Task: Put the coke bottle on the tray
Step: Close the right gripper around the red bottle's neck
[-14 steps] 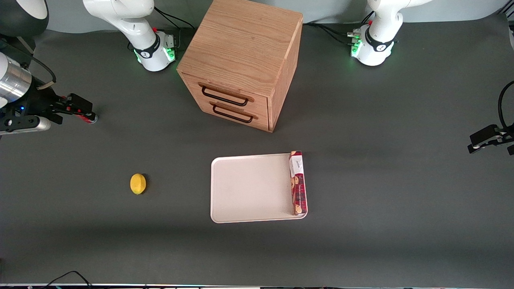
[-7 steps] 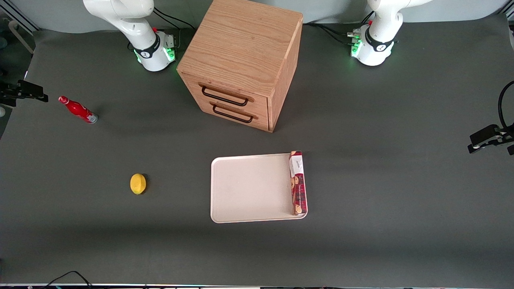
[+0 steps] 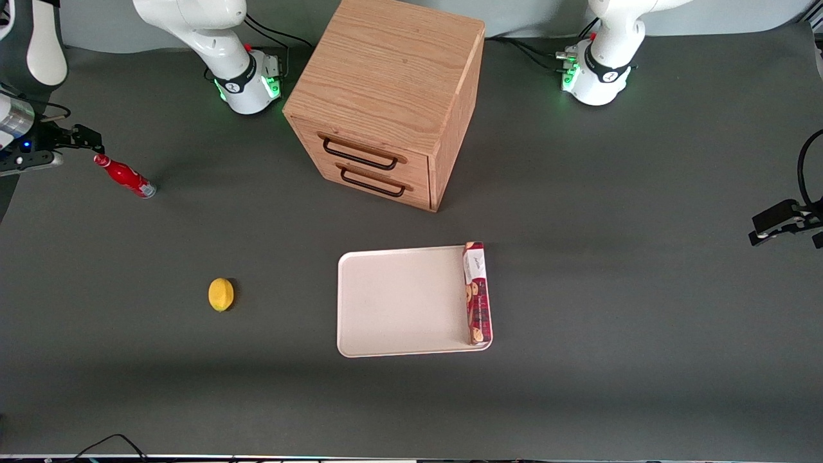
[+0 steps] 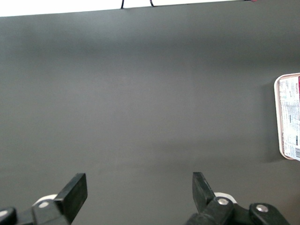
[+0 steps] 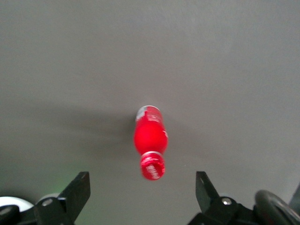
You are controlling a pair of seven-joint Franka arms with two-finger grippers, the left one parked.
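Observation:
The coke bottle point(image 3: 125, 176), small, red, with a red cap and a silvery base, stands on the dark table toward the working arm's end. My right gripper point(image 3: 85, 137) is open and empty, hovering just beside and above the bottle's cap. In the right wrist view the bottle point(image 5: 150, 139) shows from above, cap toward the camera, between and ahead of the spread fingers point(image 5: 77, 190); the gripper point(image 5: 142, 192) does not touch it. The off-white tray point(image 3: 398, 302) lies in the middle of the table, nearer the front camera.
A red biscuit box point(image 3: 477, 292) lies along the tray's edge toward the parked arm; it also shows in the left wrist view point(image 4: 290, 117). A yellow lemon point(image 3: 221, 294) lies between bottle and tray. A wooden two-drawer cabinet point(image 3: 386, 96) stands farther from the camera than the tray.
One second ago my gripper was high up, partly hiding the bottle from the front camera. It then drew off to the table's edge, leaving the bottle standing. Now it has come back beside the cap.

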